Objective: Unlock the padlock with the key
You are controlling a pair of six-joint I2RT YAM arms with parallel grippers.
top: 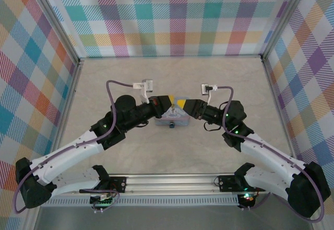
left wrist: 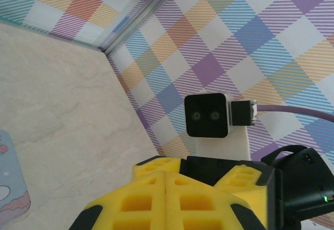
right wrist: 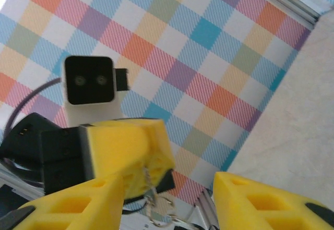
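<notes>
Fingers: left fingers [left wrist: 135,201] pressed shut, key ring [right wrist: 151,201] dangling from tips; right fingers [right wrist: 261,204] apart, gripping nothing.

The tabletop [top: 172,152] is smooth, matt and stone-like beige. The walls [top: 172,16] look like matt checked cloth. The left fingers [left wrist: 146,204] and right fingers [right wrist: 261,201] are matt yellow plastic with moulded pockets. A thin ring [right wrist: 150,194] glints like bare metal. The arm shells [top: 68,154] are semi-gloss white plastic. The rail [top: 172,180] is brushed metal.
</notes>
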